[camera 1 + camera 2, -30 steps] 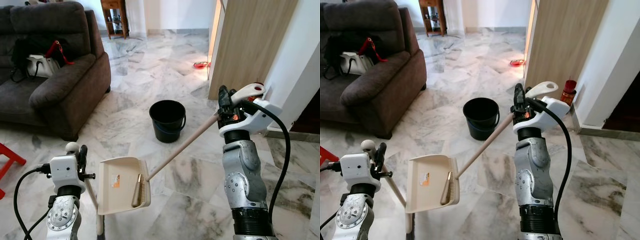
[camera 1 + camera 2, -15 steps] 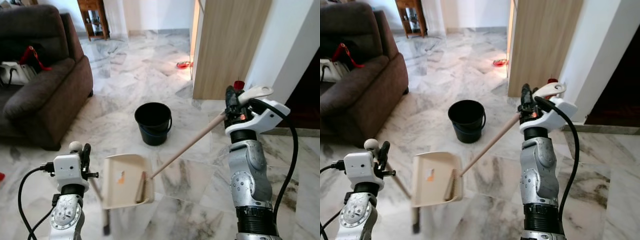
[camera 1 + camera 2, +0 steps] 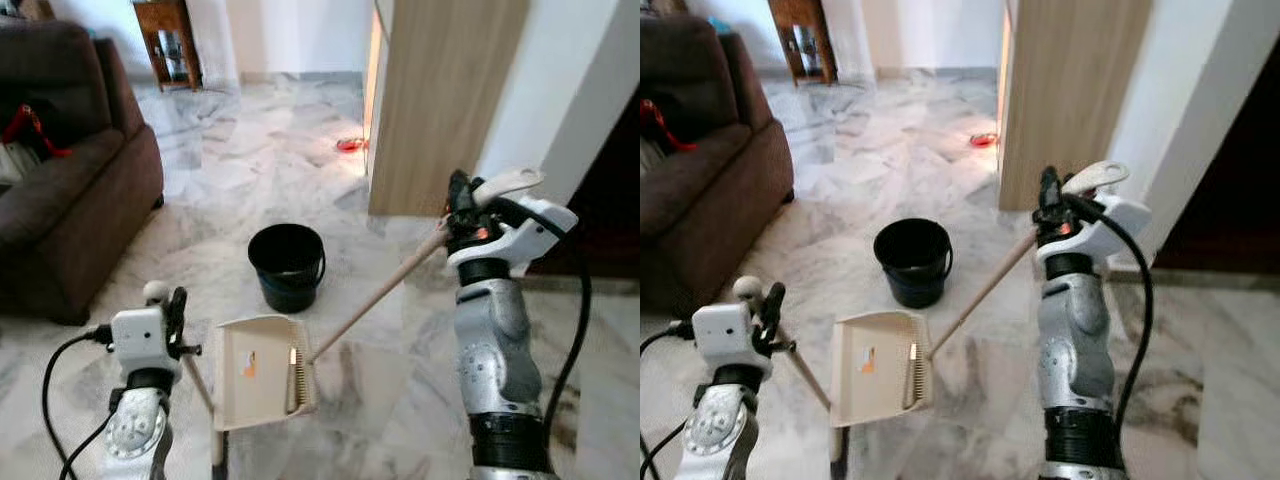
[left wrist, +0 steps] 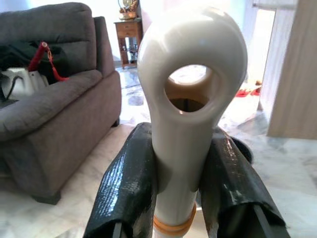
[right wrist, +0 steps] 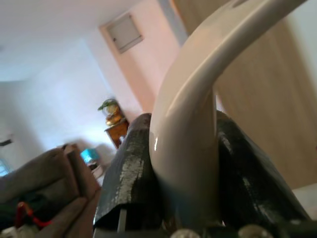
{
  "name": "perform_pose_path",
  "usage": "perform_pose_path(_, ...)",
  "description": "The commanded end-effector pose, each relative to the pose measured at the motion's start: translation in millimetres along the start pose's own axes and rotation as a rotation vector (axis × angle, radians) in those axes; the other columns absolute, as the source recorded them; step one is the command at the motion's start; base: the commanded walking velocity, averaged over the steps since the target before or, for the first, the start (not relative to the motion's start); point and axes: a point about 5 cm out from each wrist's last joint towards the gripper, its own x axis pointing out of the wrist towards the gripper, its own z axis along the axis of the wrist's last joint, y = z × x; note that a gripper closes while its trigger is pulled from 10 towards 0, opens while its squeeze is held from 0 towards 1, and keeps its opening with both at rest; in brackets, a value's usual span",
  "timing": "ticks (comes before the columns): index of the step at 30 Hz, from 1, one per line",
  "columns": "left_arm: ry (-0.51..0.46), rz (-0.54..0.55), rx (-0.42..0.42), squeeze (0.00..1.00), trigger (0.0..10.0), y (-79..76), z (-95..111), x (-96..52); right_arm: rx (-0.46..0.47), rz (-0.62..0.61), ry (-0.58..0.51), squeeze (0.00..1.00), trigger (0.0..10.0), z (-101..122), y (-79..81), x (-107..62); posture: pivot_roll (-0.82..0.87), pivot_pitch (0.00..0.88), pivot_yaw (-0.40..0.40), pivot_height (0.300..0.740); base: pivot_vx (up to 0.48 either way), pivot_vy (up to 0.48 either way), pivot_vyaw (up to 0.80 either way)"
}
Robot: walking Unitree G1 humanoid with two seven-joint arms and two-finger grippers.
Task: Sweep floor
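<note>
My left gripper (image 3: 166, 302) is shut on the cream broom handle (image 4: 190, 99), whose end has a round hole. The broom stick (image 3: 200, 385) slants down to a dark head at the bottom edge of the eye views. My right gripper (image 3: 458, 196) is raised at chest height and shut on the curved white grip (image 5: 198, 99) of the dustpan's long beige pole (image 3: 375, 297). The cream dustpan (image 3: 258, 372) hangs low between the arms, its comb edge on its right side. A black bucket (image 3: 287, 264) stands on the marble floor (image 3: 230, 170) just beyond the dustpan.
A dark grey sofa (image 3: 60, 200) with a bag and red strap stands at the left. A wooden panel (image 3: 440, 100) and a white wall rise on the right, with a dark opening (image 3: 610, 200) beyond. A small red item (image 3: 350, 145) lies by the panel. A wooden side table (image 3: 165, 40) is far back.
The whole picture has shifted: the camera turned right, so the sofa slid left and the panel came toward the centre. Both grippers keep their hold; broom and dustpan stay between the arms.
</note>
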Motion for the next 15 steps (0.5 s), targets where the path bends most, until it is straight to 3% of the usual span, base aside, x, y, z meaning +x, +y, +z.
perform_pose_path(1, -0.054, -0.023, -0.018, 0.0, 10.0, -7.7, 11.2, 5.3, 0.066, -0.002, -0.045, 0.0, 10.0, 8.5, 3.3, 2.7, 0.11, 0.001, 0.059, 0.74, 0.379, 0.0, 0.0)
perform_pose_path(7, -0.057, -0.027, -0.015, 0.0, 10.0, -7.6, 11.8, 5.7, 0.063, 0.004, -0.046, 0.0, 10.0, 7.8, 5.2, 1.8, 0.11, 0.003, 0.062, 0.74, 0.379, 0.0, 0.0)
perform_pose_path(12, -0.056, -0.034, -0.009, 0.0, 10.0, -8.3, 11.8, 5.2, 0.062, 0.013, -0.049, 0.0, 10.0, 8.0, 7.5, 1.7, 0.11, 0.003, 0.063, 0.74, 0.379, 0.0, 0.73)
perform_pose_path(15, -0.059, -0.042, 0.001, 0.0, 10.0, -9.5, 12.3, 5.4, 0.067, 0.01, -0.045, 0.0, 10.0, 7.1, 7.5, 1.1, 0.11, 0.003, 0.063, 0.74, 0.38, 0.0, 0.33)
